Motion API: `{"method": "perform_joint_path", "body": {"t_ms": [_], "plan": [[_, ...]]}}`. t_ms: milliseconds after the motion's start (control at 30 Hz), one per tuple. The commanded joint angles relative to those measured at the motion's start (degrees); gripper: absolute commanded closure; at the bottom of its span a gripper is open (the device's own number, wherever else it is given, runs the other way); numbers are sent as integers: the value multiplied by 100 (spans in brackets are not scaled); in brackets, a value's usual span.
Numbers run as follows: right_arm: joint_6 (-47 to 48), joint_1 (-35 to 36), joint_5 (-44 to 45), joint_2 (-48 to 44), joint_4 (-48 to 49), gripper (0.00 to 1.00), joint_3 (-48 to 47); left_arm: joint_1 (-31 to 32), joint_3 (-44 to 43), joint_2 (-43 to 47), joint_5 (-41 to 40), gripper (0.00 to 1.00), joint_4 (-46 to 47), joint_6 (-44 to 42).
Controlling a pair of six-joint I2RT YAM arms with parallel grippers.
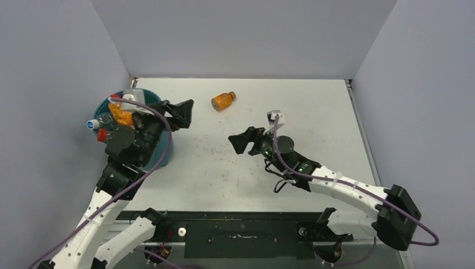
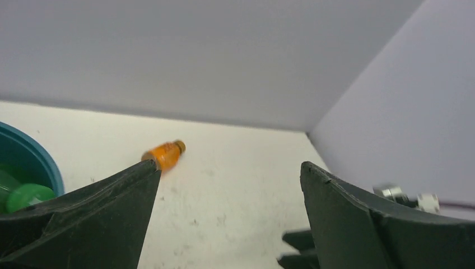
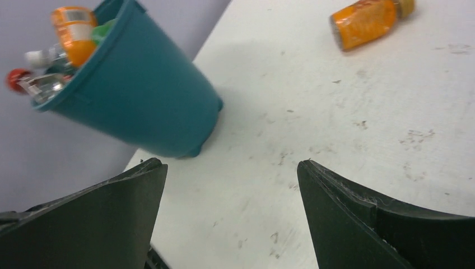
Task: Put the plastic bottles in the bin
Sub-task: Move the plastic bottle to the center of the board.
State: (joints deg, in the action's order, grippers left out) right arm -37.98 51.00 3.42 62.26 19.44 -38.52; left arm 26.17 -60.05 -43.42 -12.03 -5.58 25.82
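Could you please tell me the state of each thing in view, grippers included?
Bin: upright, piled with bottles to above its rim.
Orange bottle: lying on its side, capped, outside the bin.
Left gripper: open, empty.
Right gripper: open, empty.
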Motion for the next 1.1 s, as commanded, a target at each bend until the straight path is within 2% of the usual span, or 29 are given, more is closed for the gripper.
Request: {"method": "perform_joint_path", "body": {"t_ms": [0, 100, 233, 400, 533, 767, 900, 1067], "plan": [[6, -369, 1056, 1244, 30, 10, -808, 668, 267, -337, -199, 4, -828, -640], [-337, -1039, 550, 2393, -90, 10, -1499, 793, 582, -277, -54, 4, -1034, -592], [-699, -1635, 375, 3907, 238, 10, -2390, 824, 1151, 17, 388, 4, -820, -447], [-1788, -2231, -550, 5384, 1247, 10, -3248, 876, 1773, 446, 931, 4, -202, -564], [-2430, -2467, -821, 6398, 1807, 10, -4039, 915, 2050, 633, 1202, 4, 220, -554], [-2684, -2524, -962, 7920, 1038, 8, -6177, 911, 2277, 781, 1426, 4, 470, -427], [-2770, -2500, -936, 8495, 536, 7, -6932, 901, 2410, 908, 1368, 4, 651, -371], [-2852, -2414, -907, 8864, 100, 4, -7439, 824, 2442, 899, 1380, 4, 723, -323]]}}
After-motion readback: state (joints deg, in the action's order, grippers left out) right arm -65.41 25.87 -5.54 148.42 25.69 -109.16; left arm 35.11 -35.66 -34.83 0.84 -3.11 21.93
